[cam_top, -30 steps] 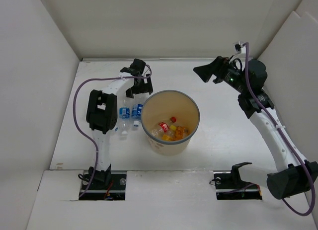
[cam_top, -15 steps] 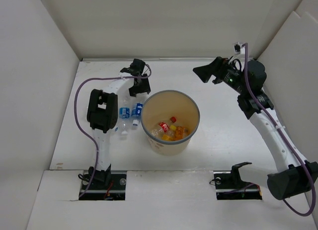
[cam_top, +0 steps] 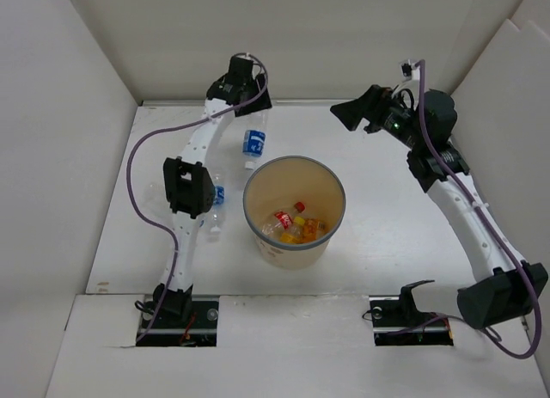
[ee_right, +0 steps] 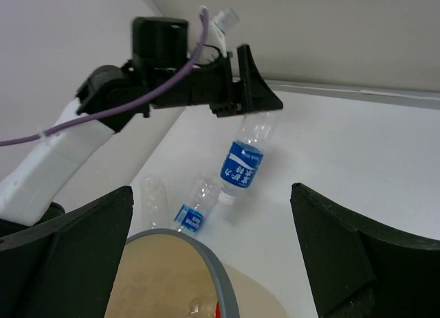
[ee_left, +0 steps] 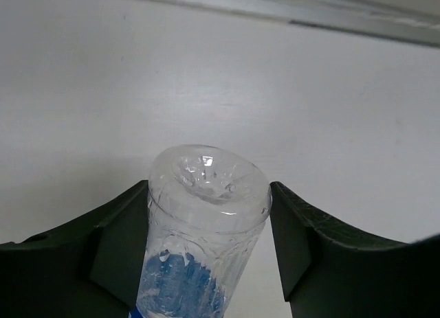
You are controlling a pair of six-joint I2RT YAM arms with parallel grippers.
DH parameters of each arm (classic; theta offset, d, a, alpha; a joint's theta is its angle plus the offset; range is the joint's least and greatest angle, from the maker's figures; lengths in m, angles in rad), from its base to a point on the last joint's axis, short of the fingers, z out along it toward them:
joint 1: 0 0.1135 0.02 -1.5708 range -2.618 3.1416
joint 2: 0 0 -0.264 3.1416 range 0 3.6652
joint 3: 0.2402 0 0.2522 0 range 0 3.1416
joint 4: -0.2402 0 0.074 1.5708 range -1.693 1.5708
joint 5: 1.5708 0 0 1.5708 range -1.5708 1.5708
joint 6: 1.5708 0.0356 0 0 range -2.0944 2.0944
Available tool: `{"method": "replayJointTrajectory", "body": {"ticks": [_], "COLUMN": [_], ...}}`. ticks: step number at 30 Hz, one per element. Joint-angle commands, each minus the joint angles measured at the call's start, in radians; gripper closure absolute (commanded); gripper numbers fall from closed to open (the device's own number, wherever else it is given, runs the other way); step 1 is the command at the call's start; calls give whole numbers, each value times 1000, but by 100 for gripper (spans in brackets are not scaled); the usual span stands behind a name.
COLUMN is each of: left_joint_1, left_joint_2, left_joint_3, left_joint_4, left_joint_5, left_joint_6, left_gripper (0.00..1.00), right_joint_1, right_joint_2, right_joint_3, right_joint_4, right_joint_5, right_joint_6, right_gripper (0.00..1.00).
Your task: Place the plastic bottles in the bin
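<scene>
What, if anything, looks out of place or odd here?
Nothing damaged or spilled. The left end effector grips a blue-labelled bottle by its base, cap hanging down, not yet over the bin. Two other bottles lie beside the bin.

There it is: a blue-labelled bottle (cam_top: 253,142) hangs in the air, white cap down, its clear base pinched in the left gripper (ee_left: 210,194), just beyond the bin's far-left rim. The bin (cam_top: 292,179) stands upright on the desk, tan with a grey-blue rim. Inside lie a red-labelled bottle (cam_top: 282,219) and orange bottles (cam_top: 298,232). Left of the bin, a second blue-labelled bottle (cam_top: 218,194) lies beside a plain clear bottle (ee_right: 155,198).
</scene>
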Motion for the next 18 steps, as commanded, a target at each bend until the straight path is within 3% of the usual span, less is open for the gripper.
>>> {"method": "replayJointTrajectory", "body": {"ticks": [1, 5, 9, 18], "left_joint_1": [32, 60, 38, 2], "left_joint_2": [-114, -339, -522, -723], "left_joint_3": [123, -197, -355, -405], "left_joint_4": [13, 278, 464, 687], "left_joint_5": [73, 300, 394, 474], "left_joint_6": [21, -3, -3, -101], "left_gripper": [100, 100, 100, 100], "right_joint_1": [12, 30, 68, 171], "right_joint_2": [50, 111, 191, 329], "right_joint_3": [97, 145, 233, 349], "right_joint_4": [30, 122, 139, 181], "right_joint_5": [-37, -91, -112, -197], "right_joint_6": [2, -22, -66, -97], "right_gripper": [0, 0, 0, 0]}}
